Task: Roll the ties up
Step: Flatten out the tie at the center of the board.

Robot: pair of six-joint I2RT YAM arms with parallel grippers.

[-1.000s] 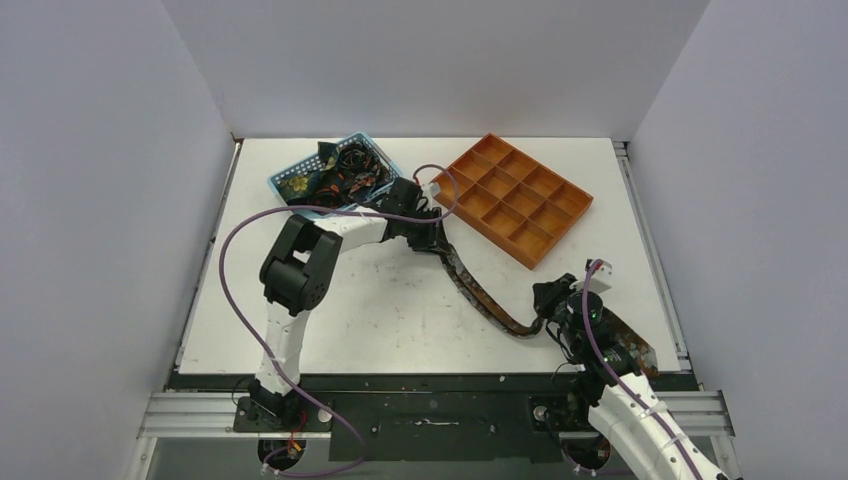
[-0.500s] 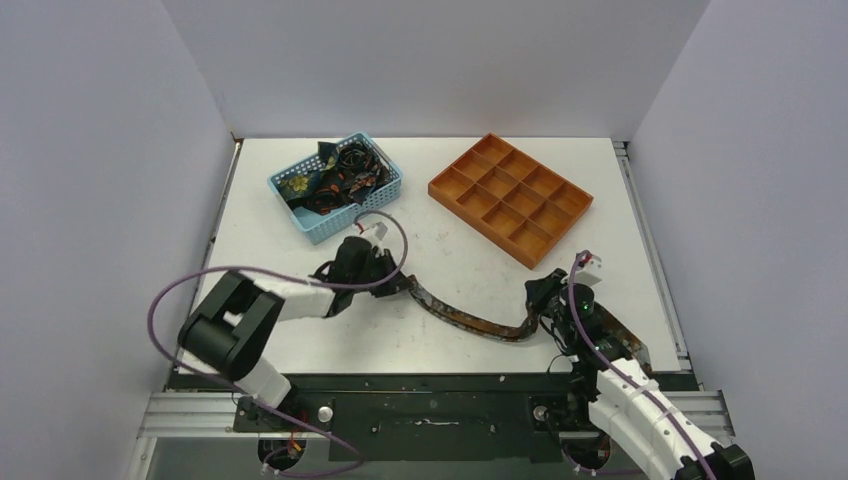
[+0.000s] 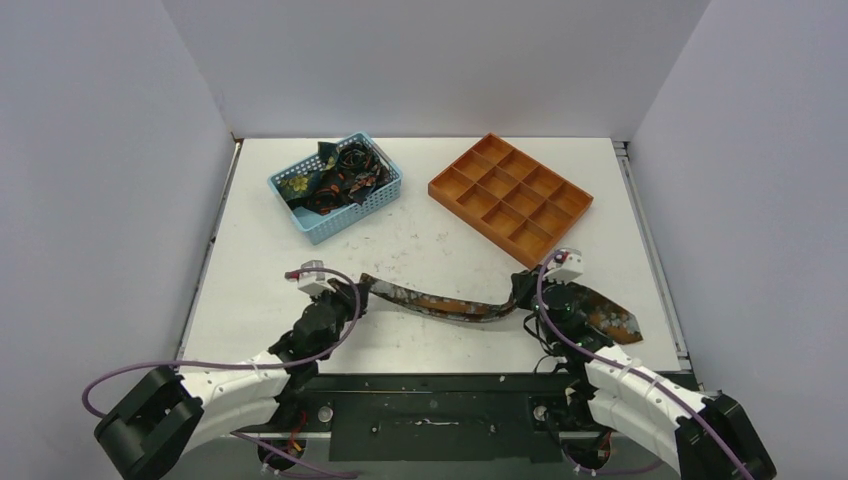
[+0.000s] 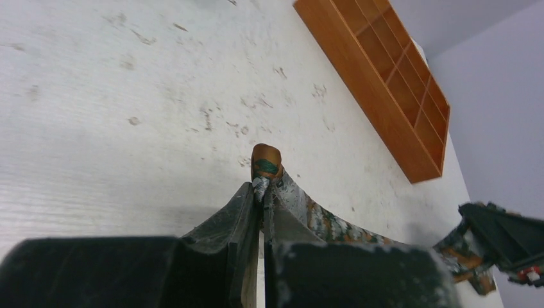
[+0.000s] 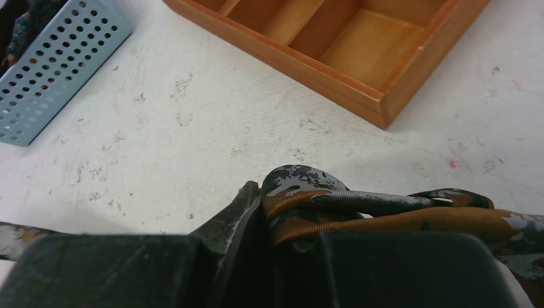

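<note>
Progress: no roll begun; we log one tie [image 3: 440,303] stretched along the near edge from 7 to 5 o'clock, seemingly lifted clear of the table [image 3: 300,250], with more ties [image 3: 335,175] waiting in the basket [image 3: 360,212] at 11 o'clock. Left gripper [image 4: 262,192] pinches its narrow tip; right gripper [image 5: 263,208] clamps a fold near the wide end. Since a second ago the left gripper has swung back from the basket, straightening the tie.

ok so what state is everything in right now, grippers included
tie, unrolled, stretched between the two grippers
left gripper, shut on the tie's narrow end
right gripper, shut on a fold of the tie near its wide end
basket, upright, loaded
other ties, heaped loose in the basket, not rolled
orange tray, flat on the table, every compartment empty
</note>
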